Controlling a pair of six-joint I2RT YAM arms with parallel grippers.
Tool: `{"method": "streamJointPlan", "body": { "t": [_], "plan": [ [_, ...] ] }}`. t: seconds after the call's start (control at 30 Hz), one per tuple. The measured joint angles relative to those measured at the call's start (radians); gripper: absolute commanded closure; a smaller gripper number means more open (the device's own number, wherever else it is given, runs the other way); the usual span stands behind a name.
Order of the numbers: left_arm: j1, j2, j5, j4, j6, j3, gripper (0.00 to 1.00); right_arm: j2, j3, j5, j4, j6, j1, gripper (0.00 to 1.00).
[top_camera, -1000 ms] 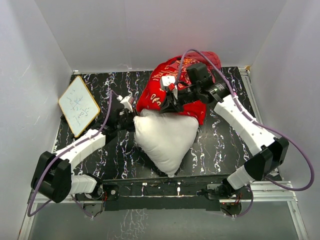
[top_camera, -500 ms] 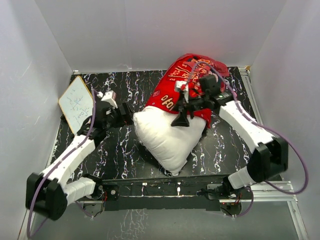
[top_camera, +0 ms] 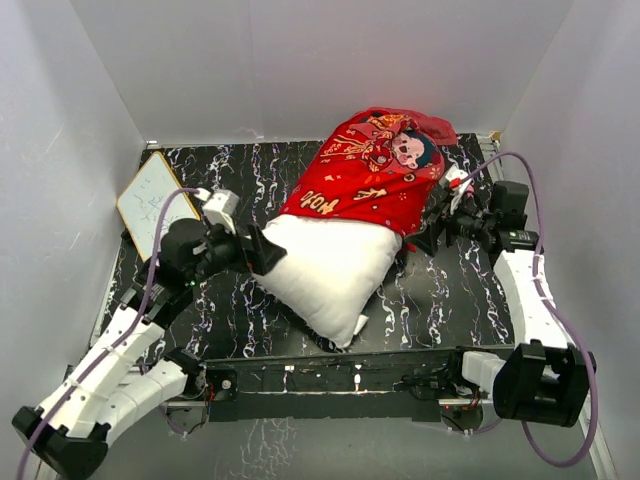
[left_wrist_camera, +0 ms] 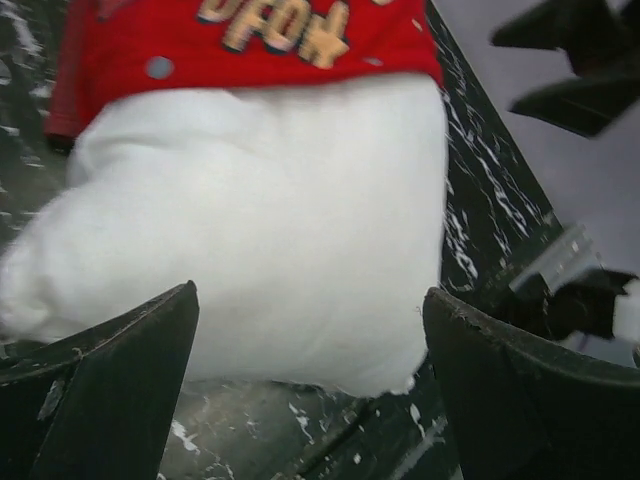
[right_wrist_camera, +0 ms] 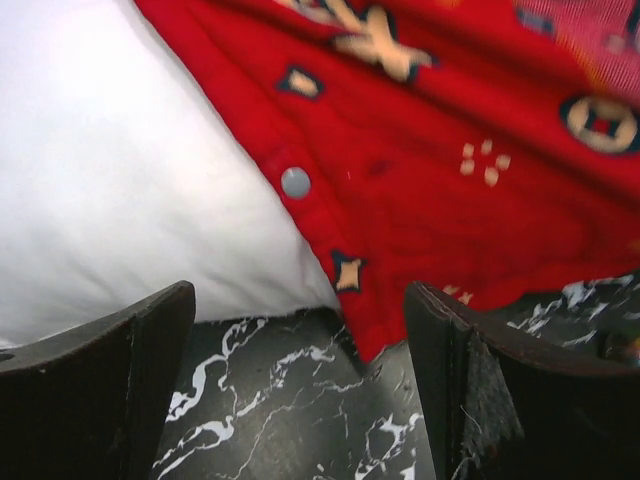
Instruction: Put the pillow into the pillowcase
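With left gripper [left_wrist_camera: 310, 292] and right gripper [right_wrist_camera: 298, 290] open and empty, the plump white fabric pillow [top_camera: 325, 275] is judged soft, light, the red printed pillowcase [top_camera: 370, 170] best pinched at its hem.

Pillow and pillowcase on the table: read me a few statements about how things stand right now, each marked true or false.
1. The pillow is fully inside the pillowcase. False: its near part sticks out of the opening.
2. The left pincer and right pincer both stand open. True.
3. The pillowcase's cartoon print faces up. True.
4. The white board lies to the right of the pillow. False: it is to the pillow's left.
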Motion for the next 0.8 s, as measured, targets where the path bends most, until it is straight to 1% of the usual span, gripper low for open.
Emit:
{"method": "streamJointPlan", "body": {
  "t": [0.07,0.13,0.2,0.23,0.27,0.3,0.4,0.43,0.47,0.53,0.57,0.6,0.63,0.67,0.7,0.73,0.77,0.8],
  "plan": [
    [-0.106,0.006,-0.035,-0.021,-0.010,0.009,0.08,0.034,-0.042,0.031,0.004,-0.004,-0.002,0.18],
    [-0.235,0.029,-0.105,-0.036,-0.016,0.026,0.05,0.068,-0.067,0.045,0.006,-0.004,0.000,0.20],
    [-0.402,0.089,-0.232,-0.047,-0.014,0.055,0.03,0.099,-0.071,0.066,0.010,0.001,0.010,0.20],
    [-0.493,0.134,-0.311,-0.053,-0.009,0.075,0.03,0.111,-0.070,0.084,0.020,0.005,0.021,0.20],
    [-0.558,0.173,-0.375,-0.060,-0.005,0.093,0.03,0.121,-0.070,0.103,0.031,0.009,0.035,0.20],
    [-0.650,0.246,-0.477,-0.076,0.008,0.125,0.03,0.132,-0.070,0.124,0.043,0.014,0.052,0.20],
    [-0.785,0.446,-0.674,-0.127,0.037,0.214,0.03,0.165,-0.070,0.182,0.068,0.024,0.101,0.25],
    [-0.806,0.513,-0.730,-0.147,0.048,0.244,0.03,0.179,-0.070,0.207,0.078,0.027,0.121,0.30],
    [-0.816,0.574,-0.780,-0.163,0.060,0.271,0.03,0.190,-0.070,0.221,0.086,0.029,0.133,0.37],
    [-0.821,0.667,-0.857,-0.186,0.087,0.306,0.03,0.220,-0.067,0.258,0.100,0.033,0.164,0.64],
    [-0.821,0.705,-0.887,-0.193,0.103,0.316,0.03,0.236,-0.062,0.272,0.103,0.032,0.175,0.75],
    [-0.820,0.737,-0.914,-0.197,0.119,0.321,0.05,0.248,-0.057,0.282,0.103,0.029,0.183,0.82],
    [-0.821,0.764,-0.940,-0.200,0.136,0.321,0.10,0.258,-0.048,0.290,0.100,0.025,0.190,0.87],
    [-0.821,0.778,-0.954,-0.201,0.146,0.321,0.21,0.264,-0.036,0.291,0.090,0.017,0.192,0.89],
    [-0.819,0.787,-0.970,-0.200,0.159,0.321,0.40,0.265,-0.021,0.281,0.071,0.005,0.192,0.91],
    [-0.816,0.789,-0.975,-0.196,0.168,0.321,0.62,0.265,-0.002,0.262,0.047,-0.018,0.192,0.92],
    [-0.809,0.785,-0.975,-0.190,0.177,0.319,0.80,0.262,0.021,0.241,0.013,-0.050,0.192,0.92],
    [-0.801,0.780,-0.972,-0.180,0.178,0.316,0.88,0.258,0.043,0.221,-0.018,-0.084,0.201,0.92]
  ]
}}
